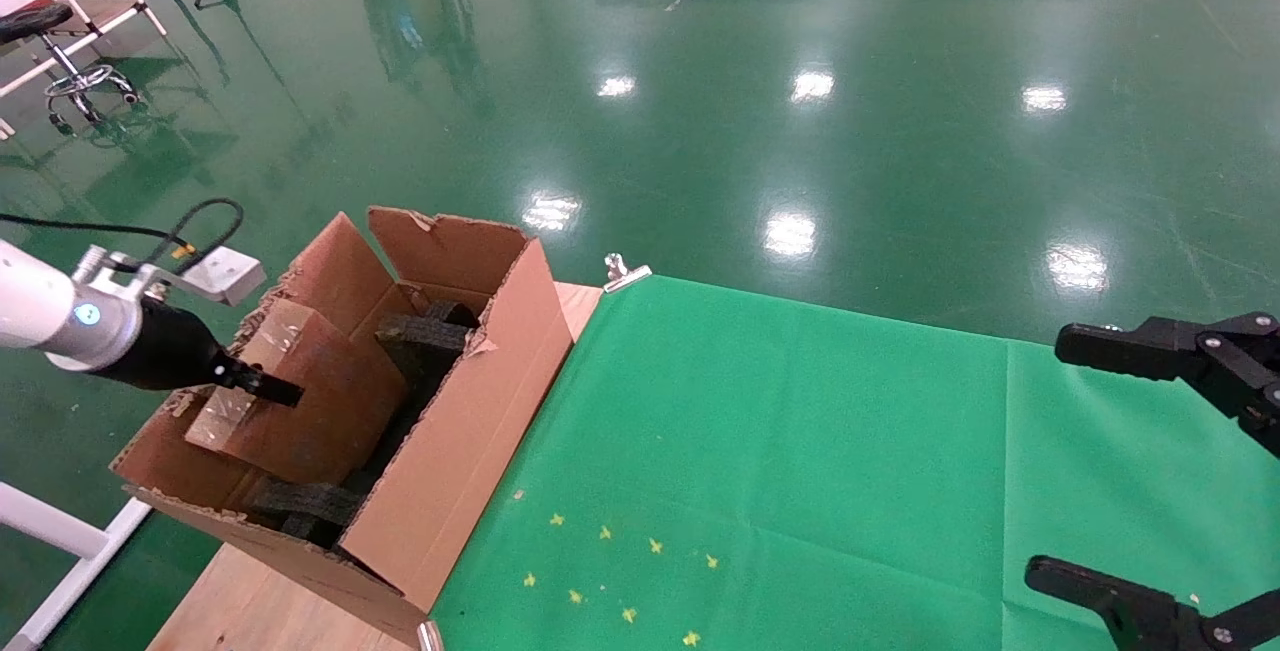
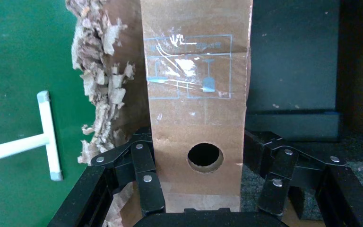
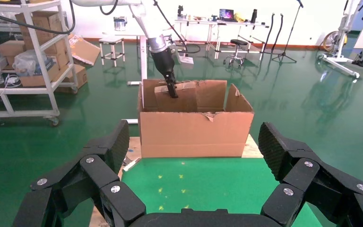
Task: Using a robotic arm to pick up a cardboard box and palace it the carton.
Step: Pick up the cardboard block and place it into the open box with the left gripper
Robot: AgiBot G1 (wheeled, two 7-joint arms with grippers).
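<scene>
Cardboard box (image 1: 300, 401), small, reddish-brown and taped, sits partly inside the carton (image 1: 450, 451), which is a large open brown box with ragged flaps. The carton stands at the edge of the worktop (image 1: 760, 471), beside its green cloth. The small box is tilted, its lower part down among black foam pieces (image 1: 425, 341) inside the carton, its upper end near the carton's torn outer flap.

The left pincer (image 1: 262, 386), on the end of a white robotic arm (image 1: 40, 316), reaches over that outer flap into the carton. In the left wrist view its fingers (image 2: 144, 177) sit on either side of the box, pinching it across the face with a round hole (image 2: 205, 157).

The right pincer (image 1: 1150, 476) hangs over the far side of the worktop from the carton, well apart from it, its jaws spread wide and empty.

The placement looks nearly done; letting go appears to be what remains. Risks from here, as a judgement: the box is tilted on uneven foam, so on release it may tip or wedge rather than settle flat. Drawing the pincer back could also catch a finger on the ragged flap just beside it and drag the carton along the worktop's edge.
</scene>
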